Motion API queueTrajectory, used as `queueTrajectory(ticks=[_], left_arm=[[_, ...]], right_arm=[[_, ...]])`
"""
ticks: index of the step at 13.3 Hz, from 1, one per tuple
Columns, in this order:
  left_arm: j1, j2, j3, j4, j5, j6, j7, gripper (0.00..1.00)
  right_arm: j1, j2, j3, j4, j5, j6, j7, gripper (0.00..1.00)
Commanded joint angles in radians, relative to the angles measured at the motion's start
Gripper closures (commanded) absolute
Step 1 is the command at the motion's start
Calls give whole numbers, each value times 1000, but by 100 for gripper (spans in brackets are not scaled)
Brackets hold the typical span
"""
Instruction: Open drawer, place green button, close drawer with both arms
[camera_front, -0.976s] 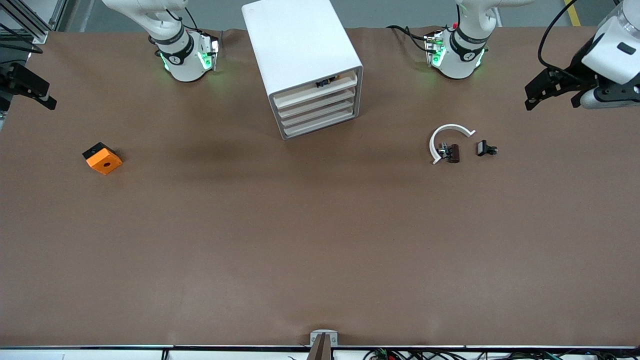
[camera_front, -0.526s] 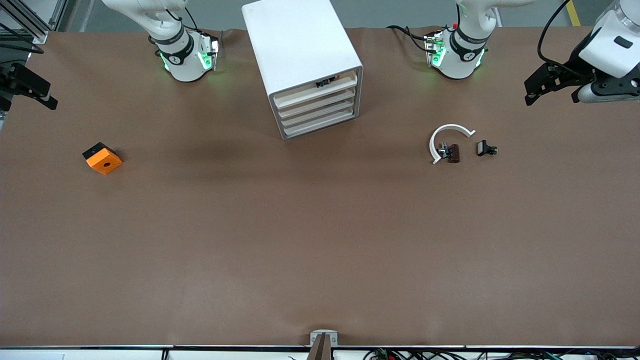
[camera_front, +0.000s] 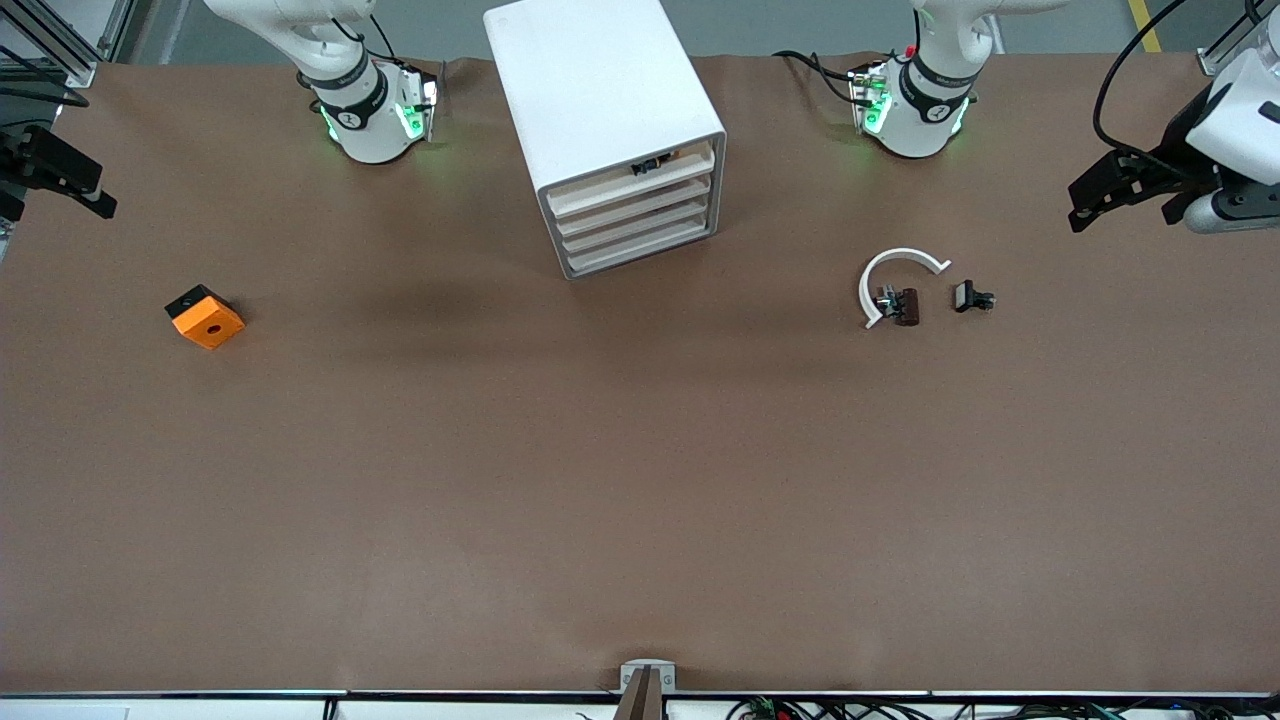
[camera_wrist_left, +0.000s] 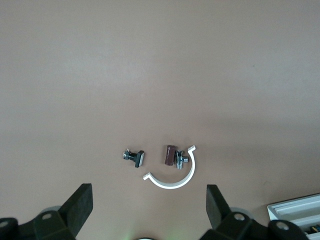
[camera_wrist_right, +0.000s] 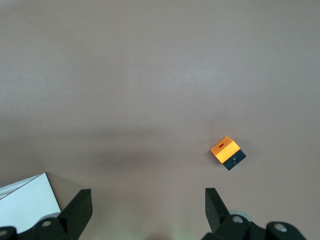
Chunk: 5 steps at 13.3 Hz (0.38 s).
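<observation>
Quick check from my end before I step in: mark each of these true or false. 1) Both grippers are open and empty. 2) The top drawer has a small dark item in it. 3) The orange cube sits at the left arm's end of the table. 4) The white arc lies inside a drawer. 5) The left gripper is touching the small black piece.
1) True: the left gripper and right gripper are open, holding nothing.
2) True: a small dark item lies in the top drawer of the cabinet.
3) False: the orange cube is toward the right arm's end.
4) False: the white arc lies on the table.
5) False: it is apart from the small black piece.
</observation>
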Motion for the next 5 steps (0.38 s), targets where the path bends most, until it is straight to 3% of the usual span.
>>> queueTrajectory(ticks=[1, 5], left_arm=[[0, 63, 6, 83, 6, -12, 10, 0], [-1, 65, 6, 83, 9, -12, 10, 0]], right_arm=[[-1, -29, 16, -25, 10, -2, 50, 0], [-1, -29, 15, -24, -1, 2, 3, 0]])
